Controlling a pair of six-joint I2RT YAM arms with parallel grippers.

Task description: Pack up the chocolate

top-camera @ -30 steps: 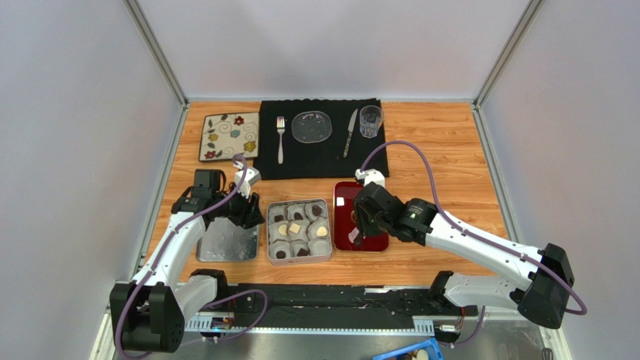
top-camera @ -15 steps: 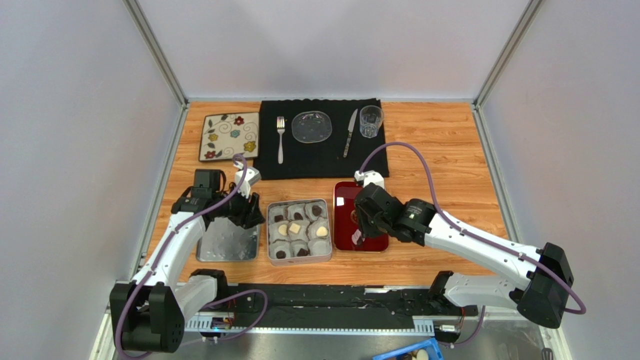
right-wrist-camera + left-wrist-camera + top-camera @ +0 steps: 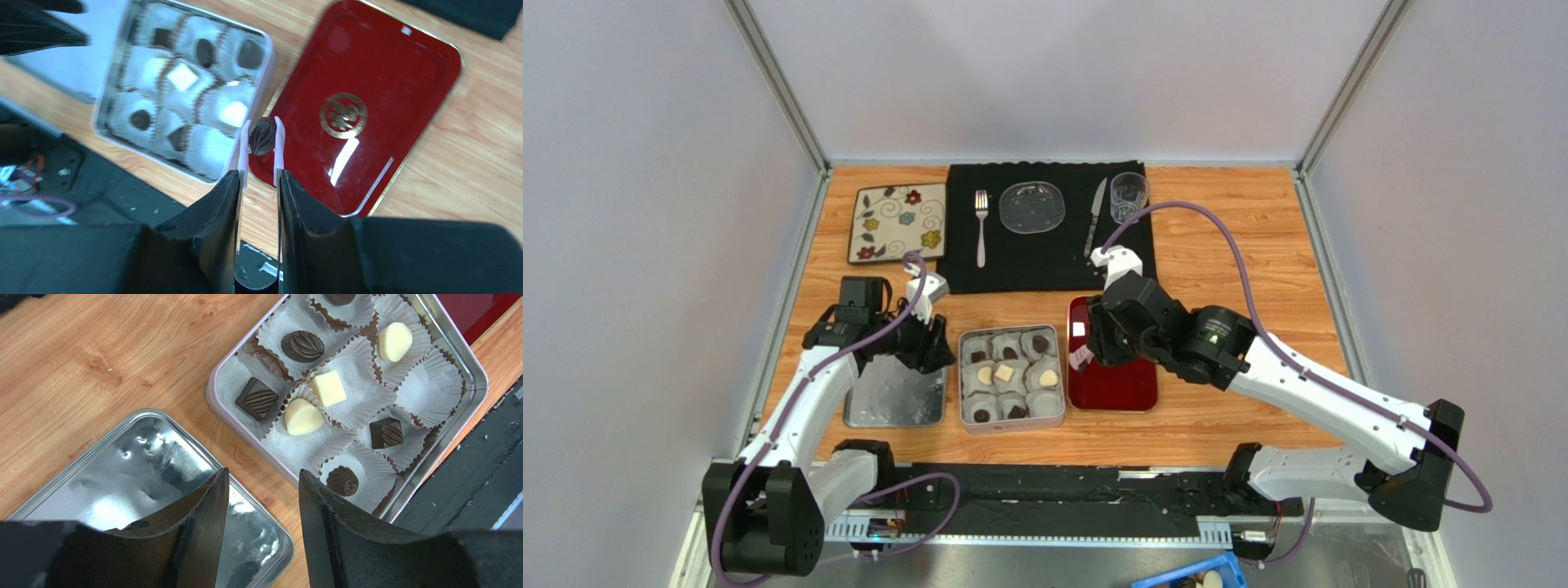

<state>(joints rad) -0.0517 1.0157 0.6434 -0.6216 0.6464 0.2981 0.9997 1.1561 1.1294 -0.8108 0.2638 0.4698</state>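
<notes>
Clamped between the thin white tips of the right jaws: one dark chocolate piece (image 3: 263,136), ribbed and rounded, lifted clear and hanging over the border between the tin (image 3: 962,380) and the red lid (image 3: 393,79). Pinched only at the very ends of the tips, by the look of the wrist view. Height above the cups hard to judge from any view.

Left jaws apart, holding nothing, poised over a corner of the silver lid (image 3: 123,478) on the worktop (image 3: 92,367), just beside the tin.

Eight other pieces (image 3: 302,345) seated in paper cups inside the tin. One empty cup (image 3: 431,383) left, in the row along the tin wall nearest the right jaws. Probably the last placement.

Hazards from here:
- Slip or twist of the piece in transit, given a shallow grip on a curved, ribbed surface.
- Release from too high: a bounce off the crinkled paper, or a landing tilted on the pleats.
- Descent off-centre: cup wall crushed, or the white piece (image 3: 233,113) and the dark square piece (image 3: 178,138) next door nudged out of place.
- Tin wall clipped on the way down, with the target cup right against it.
- Tin pushed sideways by any such contact, with nothing pinning it.
</notes>
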